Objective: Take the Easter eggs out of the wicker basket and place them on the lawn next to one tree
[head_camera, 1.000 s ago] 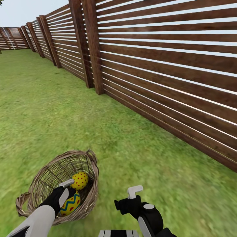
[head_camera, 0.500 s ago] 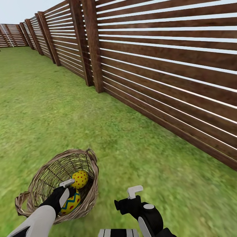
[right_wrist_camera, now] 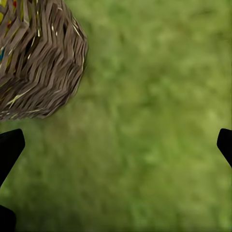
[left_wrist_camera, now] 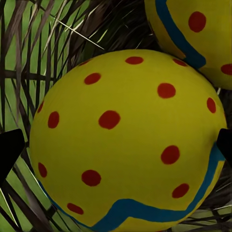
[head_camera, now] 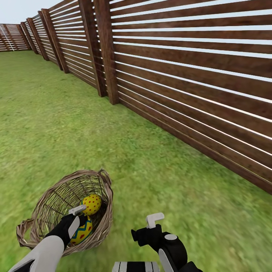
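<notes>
Because the left gripper (head_camera: 76,218) straddles an egg (left_wrist_camera: 128,140) unclenched inside the wicker basket (head_camera: 45,211), a hasty closure may squirt it sideways.

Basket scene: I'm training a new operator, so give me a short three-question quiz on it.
1. True or false: the left tool is inside the basket.
2. How many eggs are visible in the head view?
3. The right tool is over: A) grass B) paving C) the fence

Key:
1. True.
2. Two: the dotted egg and the zigzag egg.
3. A.
</notes>
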